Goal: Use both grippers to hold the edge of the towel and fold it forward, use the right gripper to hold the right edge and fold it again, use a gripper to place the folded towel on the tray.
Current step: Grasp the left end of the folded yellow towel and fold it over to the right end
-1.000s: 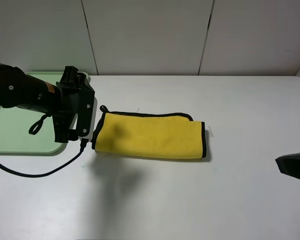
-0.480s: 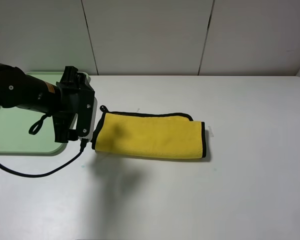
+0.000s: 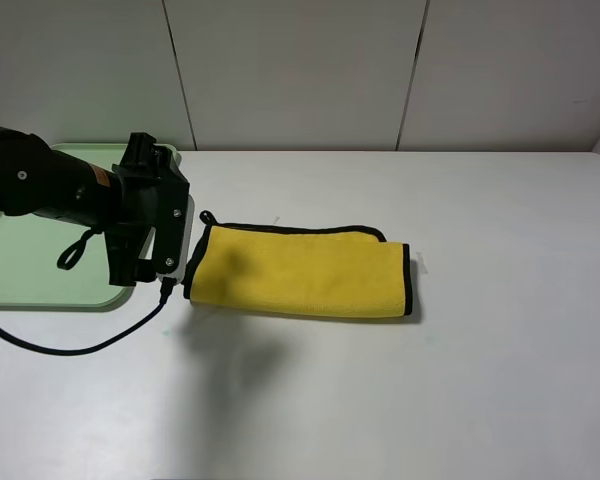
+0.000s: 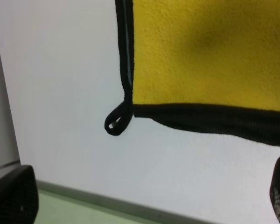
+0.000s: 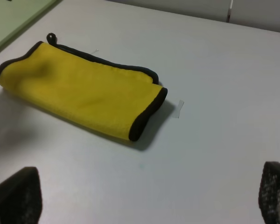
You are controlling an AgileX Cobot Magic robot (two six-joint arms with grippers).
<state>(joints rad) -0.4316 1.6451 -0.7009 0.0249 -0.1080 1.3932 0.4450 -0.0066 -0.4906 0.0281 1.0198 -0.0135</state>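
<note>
- The tray point(image 3: 20, 270) is sitting at the left of the surface point(image 3: 480, 350).
- My left pincer point(image 4: 146, 191) is hanging wide open and empty over the tray's rim, near the towel's loop point(image 4: 115, 122).
- The towel point(image 3: 300, 270) is lying folded on the surface, just right of the tray.
- My right pincer point(image 5: 144, 196) is gaping empty, apart from the towel.

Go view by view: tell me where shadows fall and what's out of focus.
Exterior high: sharp; soft shadow of the arm on the table and the towel's left end. Left wrist: towel close, slightly soft, finger pads blurred. Right wrist: towel clear, dim patch on it, pads blurred.
</note>
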